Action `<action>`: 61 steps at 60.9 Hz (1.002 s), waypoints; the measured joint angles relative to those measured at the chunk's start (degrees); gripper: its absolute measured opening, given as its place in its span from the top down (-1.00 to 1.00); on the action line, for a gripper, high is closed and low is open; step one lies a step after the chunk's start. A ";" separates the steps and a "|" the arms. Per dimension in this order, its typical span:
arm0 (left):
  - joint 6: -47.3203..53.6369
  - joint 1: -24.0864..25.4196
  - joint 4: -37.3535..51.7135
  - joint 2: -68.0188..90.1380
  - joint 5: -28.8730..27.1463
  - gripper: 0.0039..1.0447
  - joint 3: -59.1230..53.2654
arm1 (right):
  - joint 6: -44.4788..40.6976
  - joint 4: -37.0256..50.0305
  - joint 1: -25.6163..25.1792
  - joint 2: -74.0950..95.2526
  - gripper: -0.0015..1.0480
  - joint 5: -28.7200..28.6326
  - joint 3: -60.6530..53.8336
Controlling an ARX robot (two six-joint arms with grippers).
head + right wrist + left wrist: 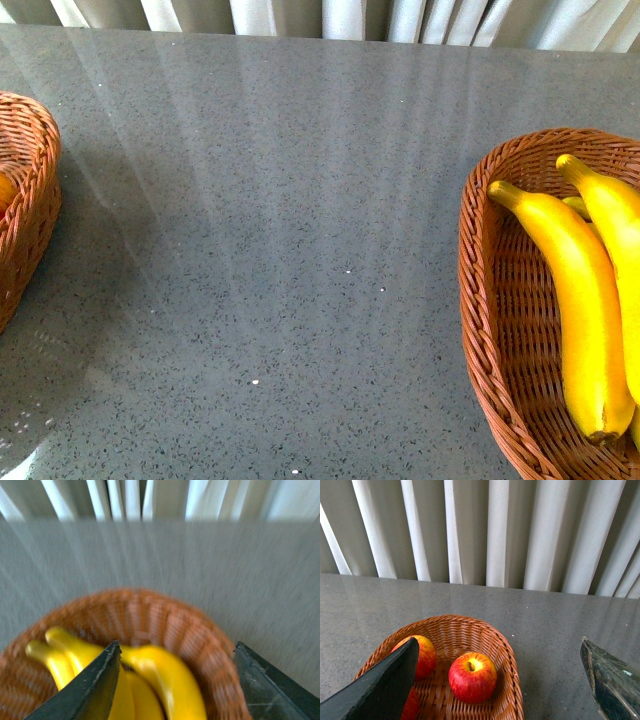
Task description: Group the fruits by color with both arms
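In the left wrist view three red apples lie in a wicker basket (492, 637): one (472, 676) in the middle with its stem dimple up, and two (424, 654) partly behind my finger. My left gripper (499, 640) is open and empty above the basket's rim. In the right wrist view, which is blurred, yellow bananas (167, 677) lie in another wicker basket (200, 632). My right gripper (177, 643) is open and empty just above them. In the front view the bananas (580, 300) lie in the right basket (478, 290). Neither arm shows there.
The left basket (30, 190) sits at the front view's left edge, its contents mostly out of frame. Grey speckled tabletop (270, 250) lies between the baskets. White curtains (495, 530) hang behind the table's far edge.
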 joint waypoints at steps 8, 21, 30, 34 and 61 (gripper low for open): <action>0.00 0.00 0.02 0.00 0.07 -0.83 0.00 | 0.04 9.57 1.27 -6.75 0.14 2.21 -2.49; 0.00 0.00 0.02 0.00 0.02 -0.83 0.00 | 0.24 4.09 4.52 -15.50 0.85 4.76 -7.39; 0.00 0.00 0.02 0.00 0.04 -0.83 0.00 | 0.39 -0.39 4.52 -22.18 0.97 4.92 -8.98; 0.00 0.00 0.02 0.00 0.04 -0.83 0.00 | 0.42 -2.56 4.52 -24.83 0.97 4.94 -9.70; 0.00 0.00 0.02 0.00 0.04 -0.83 0.00 | 0.44 -20.09 4.61 -45.38 0.97 4.98 -11.45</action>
